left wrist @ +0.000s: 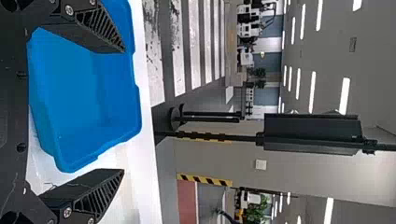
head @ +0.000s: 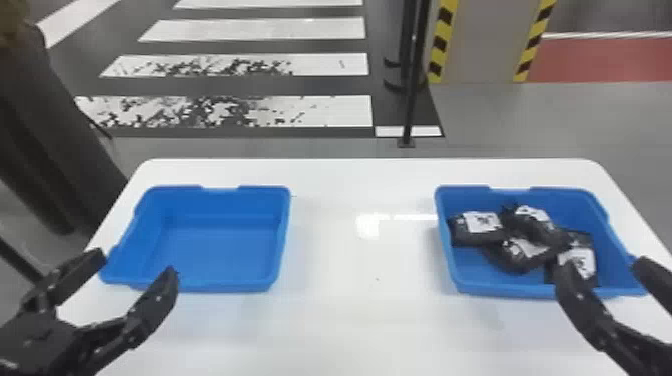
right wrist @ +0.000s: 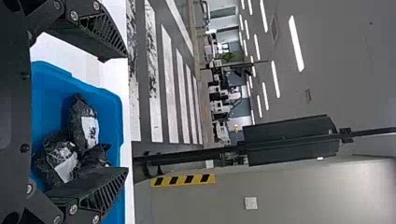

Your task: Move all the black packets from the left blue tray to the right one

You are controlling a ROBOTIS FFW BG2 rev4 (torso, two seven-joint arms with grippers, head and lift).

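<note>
Right gripper (head: 603, 267) nearer the work, wide apart, nothing held. From it, the black packets (head: 577, 255) lie ahead and toward its left finger; we count at least 4, heaped in the right blue tray (head: 462, 289). The nearest packet's long axis seems to run away from us. Left gripper (head: 136, 264), also spread and unladen, faces the left blue tray (head: 225, 287), no packets inside. We judge transfer complete; next, both arms back off.
</note>
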